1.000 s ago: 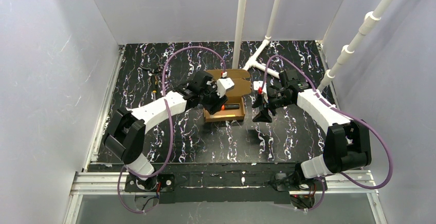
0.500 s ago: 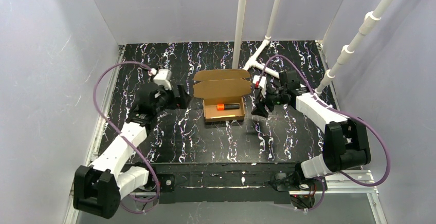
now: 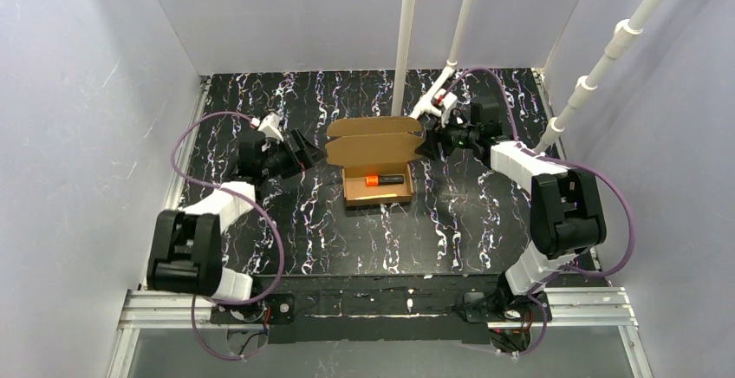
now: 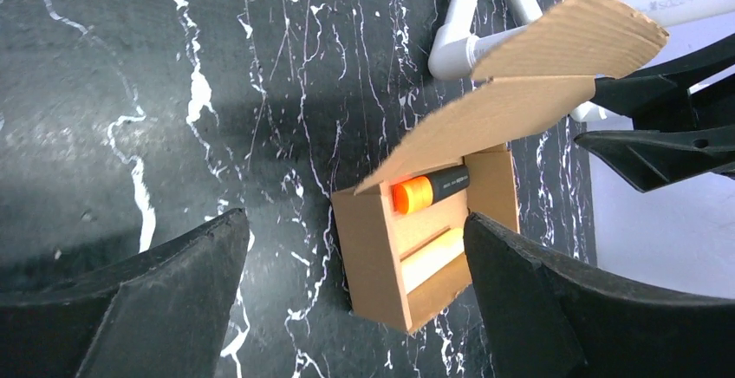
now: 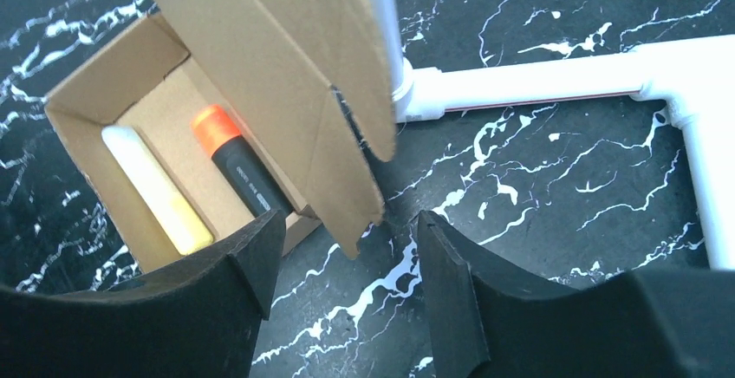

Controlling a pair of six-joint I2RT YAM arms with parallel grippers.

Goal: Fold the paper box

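Note:
The paper box is a small brown cardboard tray in the middle of the table, with its lid standing open at the far side. Inside lie a black marker with an orange cap and a pale yellow stick. My left gripper hovers open just left of the lid, holding nothing. In the left wrist view the box sits beyond the wide-spread left gripper. My right gripper is open at the lid's right end. In the right wrist view the lid's corner flap hangs between the jaws of the right gripper, ungripped.
A white upright pipe rises just behind the lid. A pipe tee lies on the table beside my right gripper, and also shows in the right wrist view. More pipes lean at the right wall. Grey walls enclose the black marbled table.
My left arm has drawn back from the box to its left and opened its gripper. My right gripper has moved back to the lid's right end. The lid now stands uncovered.

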